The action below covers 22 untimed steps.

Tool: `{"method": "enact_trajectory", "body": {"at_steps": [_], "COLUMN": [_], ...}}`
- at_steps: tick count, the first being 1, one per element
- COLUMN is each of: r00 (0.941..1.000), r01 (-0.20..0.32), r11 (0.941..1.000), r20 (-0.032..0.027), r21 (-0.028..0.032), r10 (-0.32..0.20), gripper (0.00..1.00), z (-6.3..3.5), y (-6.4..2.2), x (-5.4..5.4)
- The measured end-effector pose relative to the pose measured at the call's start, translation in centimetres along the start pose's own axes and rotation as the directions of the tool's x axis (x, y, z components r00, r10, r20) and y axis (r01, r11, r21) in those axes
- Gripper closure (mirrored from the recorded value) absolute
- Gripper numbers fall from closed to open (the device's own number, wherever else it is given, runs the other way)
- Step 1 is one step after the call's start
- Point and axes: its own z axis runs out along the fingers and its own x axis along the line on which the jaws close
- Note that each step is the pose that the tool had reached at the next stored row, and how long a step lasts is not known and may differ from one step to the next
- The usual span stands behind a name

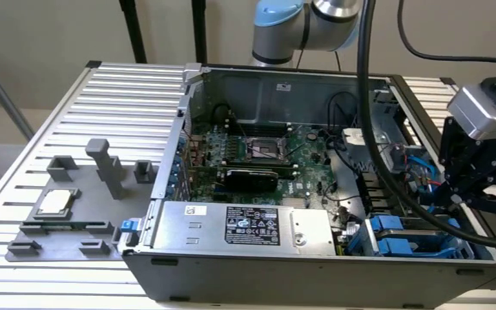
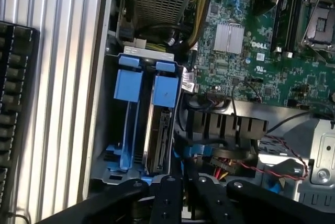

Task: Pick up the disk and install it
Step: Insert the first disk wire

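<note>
Hovers over the drive bay [image 2: 98, 145] with the disk [image 2: 159, 140] already slotted inside.

Holds the gripper [image 2: 184, 183] just above the bay's near end, black fingers [image 2: 167, 195] drawn close together with only a thin gap and nothing clamped between. Shows the disk standing on edge in the slot nearer the motherboard [image 2: 261, 62], silver side bare, bright blue frame [image 2: 165, 90] capping its far end, just beside a second blue frame [image 2: 128, 84] in the outer slot (loaded or empty, impossible to tell). Puts the bay, in the exterior view, at the open computer case's [image 1: 317, 274] corner toward the exterior view's right, next to the long silver power supply [image 1: 239, 226]. Shows a small square chip [image 1: 56, 203] on the grey fixture [image 1: 24, 248] out on the slatted table [image 1: 136, 84], off toward the exterior view's left.
</note>
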Motion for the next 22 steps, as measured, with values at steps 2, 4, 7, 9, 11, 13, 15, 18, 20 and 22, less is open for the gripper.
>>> {"method": "enact_trajectory", "body": {"at_steps": [2,4,7,9,11,13,15,18,20,22], "r00": [1.0,1.0,1.0,1.0,1.0,0.9999,0.9999,0.9999,0.9999,0.9999], "r01": [0.001,0.002,0.003,0.005,0.006,0.01,0.014,0.015,0.015,0.015], "r11": [1.0,1.0,1.0,1.0,1.0,0.9999,0.9999,0.9999,0.9999,0.9999], "r20": [-0.0001,0.0001,0.0001,0.0001,0.0002,0.0003,0.0003,0.0006,0.0021,0.0038], "r21": [-0.0002,-0.0004,-0.001,-0.0015,-0.0025,-0.003,-0.0033,-0.0034,-0.0032,-0.003], "r10": [-0.001,-0.002,-0.003,-0.005,-0.006,-0.01,-0.014,-0.015,-0.015,-0.015], "gripper": [1.0,1.0,1.0,0.0,0.0,0.0,0.0,0.0,0.0,0.0], "z": [0.31,0.6,0.87,0.95,0.99,1.02,1.03,0.98,0.9,0.82], "y": [-0.01,-0.03,-0.06,-0.07,0.01,0.24,0.55,0.93,1.15,1.29], "x": [0.0,-0.2,-0.6,-0.9,-1.1,-1.1,-1.2,-0.6,0.2,1.0]}}
